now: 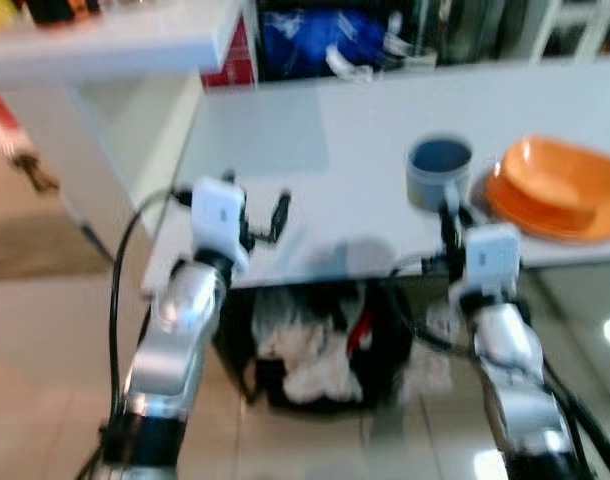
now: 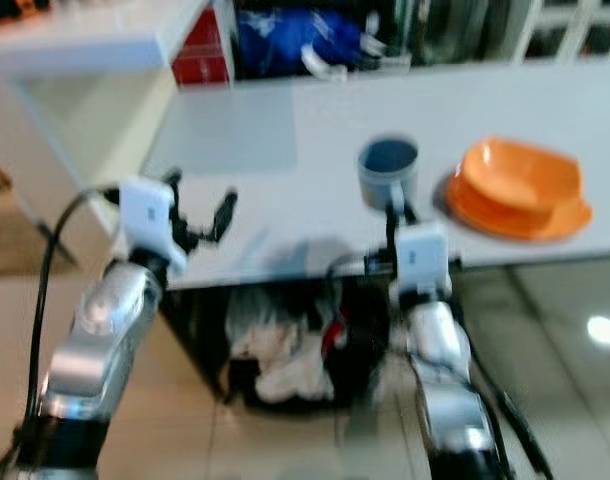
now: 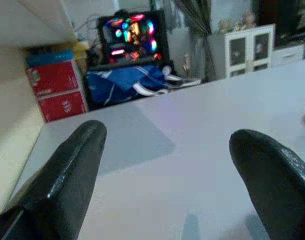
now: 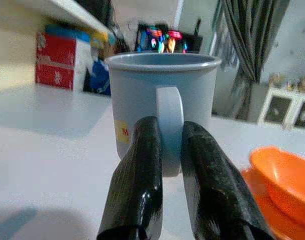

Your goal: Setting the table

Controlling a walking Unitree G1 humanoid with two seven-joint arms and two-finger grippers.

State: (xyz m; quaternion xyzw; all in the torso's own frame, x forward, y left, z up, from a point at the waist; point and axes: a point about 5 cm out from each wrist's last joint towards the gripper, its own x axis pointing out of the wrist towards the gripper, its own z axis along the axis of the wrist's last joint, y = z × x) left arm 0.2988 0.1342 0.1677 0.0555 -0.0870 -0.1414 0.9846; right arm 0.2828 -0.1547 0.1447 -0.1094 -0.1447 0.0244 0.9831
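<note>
So my right gripper (image 4: 165,150) is pinched on the handle of the grey mug (image 4: 160,95), one black finger on each side of it. The mug is held upright above the white table (image 1: 365,150), close to the near edge, and it's got a little yellow label on its side. Just beside it, on my right, sits an orange bowl (image 1: 560,180) stacked on an orange plate (image 1: 545,215), near the mug but not touching it as far as I can tell.

My left gripper (image 3: 167,170) is over the table's near left corner with its fingers spread wide apart, holding nothing. The tabletop in front of it is bare apart from a faint square patch.

Stuff around: under the table there's a dark bin or crate (image 1: 315,350) stuffed with crumpled white material and something red poking out. Behind the far edge of the table there's a blue bag (image 3: 127,82), red boxes (image 3: 55,90) stacked by the wall, and some kind of screen or case lit up in rainbow colours (image 3: 130,32). A white cabinet (image 3: 247,47) with glass doors stands off to the back right next to a dark curtain (image 4: 252,35). A white shelf (image 1: 105,45) sticks out at the upper left. The head views are pretty blurry, so small details are hard to tell.
</note>
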